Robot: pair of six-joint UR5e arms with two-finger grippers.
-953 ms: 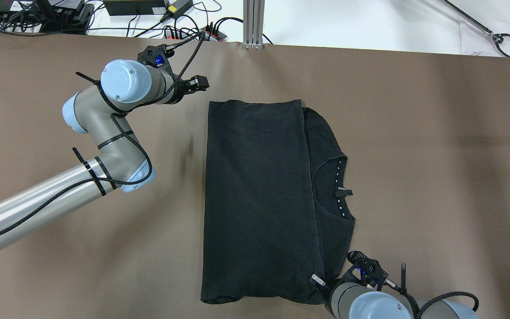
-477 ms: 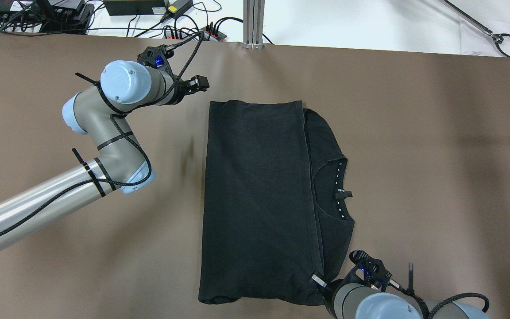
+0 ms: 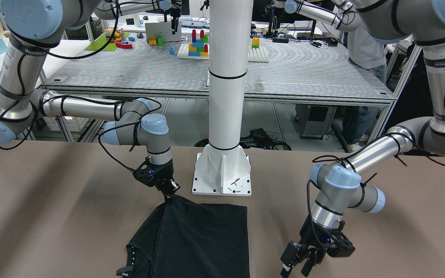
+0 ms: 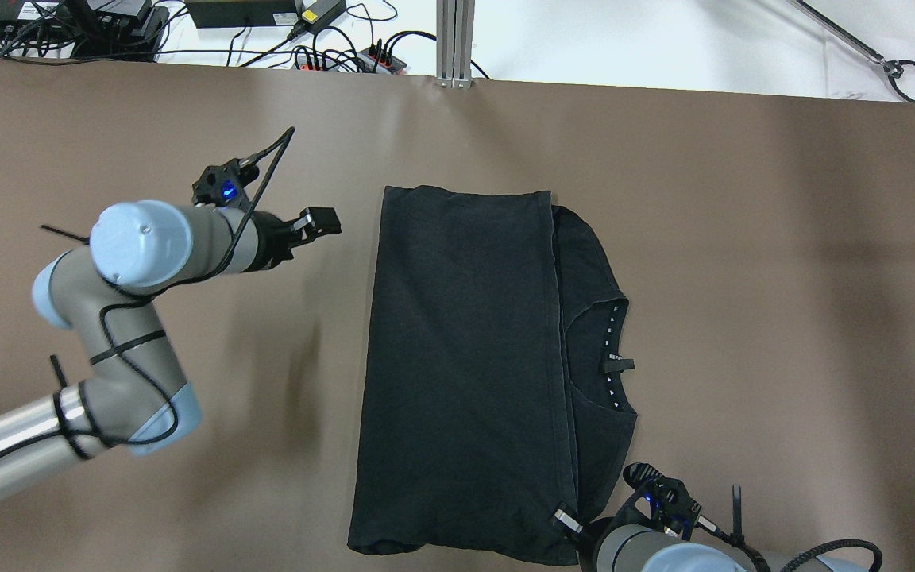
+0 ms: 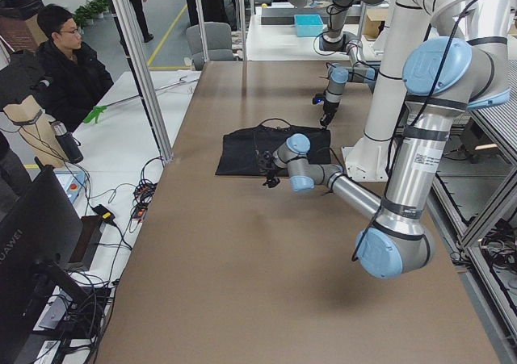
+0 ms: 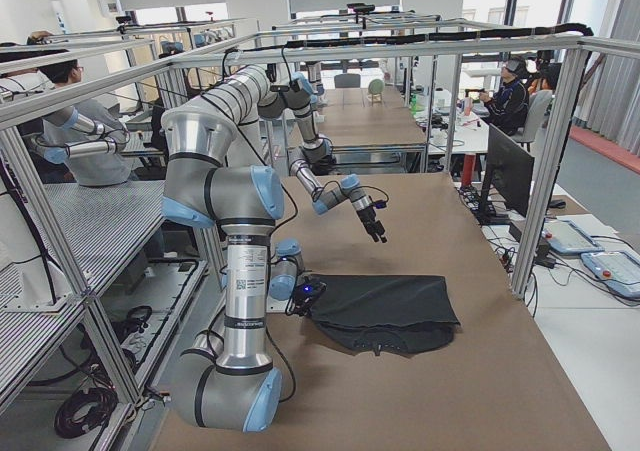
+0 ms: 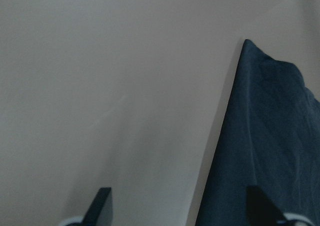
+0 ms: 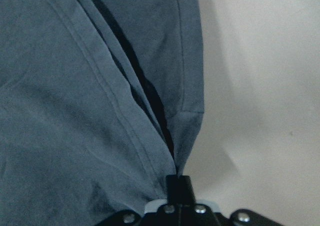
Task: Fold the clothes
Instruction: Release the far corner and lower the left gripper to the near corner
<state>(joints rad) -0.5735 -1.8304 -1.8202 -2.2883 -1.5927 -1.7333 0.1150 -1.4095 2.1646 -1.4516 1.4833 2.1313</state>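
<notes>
Overhead exterior view: a black T-shirt (image 4: 465,365) lies partly folded about midway along the brown surface (image 4: 783,278), one long panel doubled over so that the collar (image 4: 612,357) shows on the side toward the surface's right end, and its near end reaches almost to the robot-side edge. The right gripper (image 4: 567,522) is clamped on the near corner where the doubled panel's hem ends; its wrist view shows the cloth drawn into a pinch at the fingertip. The left gripper (image 4: 321,222) hovers off the cloth, just beside the shirt's far corner on the left-end side, its jaws apart, and the left wrist view shows both fingers (image 7: 102,206) with bare surface and the shirt's edge between them. The step in hand looks like the left arm taking a corner of its own to match the right's hold, though which corner it means to take I cannot tell. To do that well, it should come down with one finger sliding under the edge rather than pushing the cloth ahead of it, and close on every layer there. The right should keep its pinch without tugging — a pull would skew the straight fold line. Once both hold, lifting level and together should keep the panel flat.
</notes>
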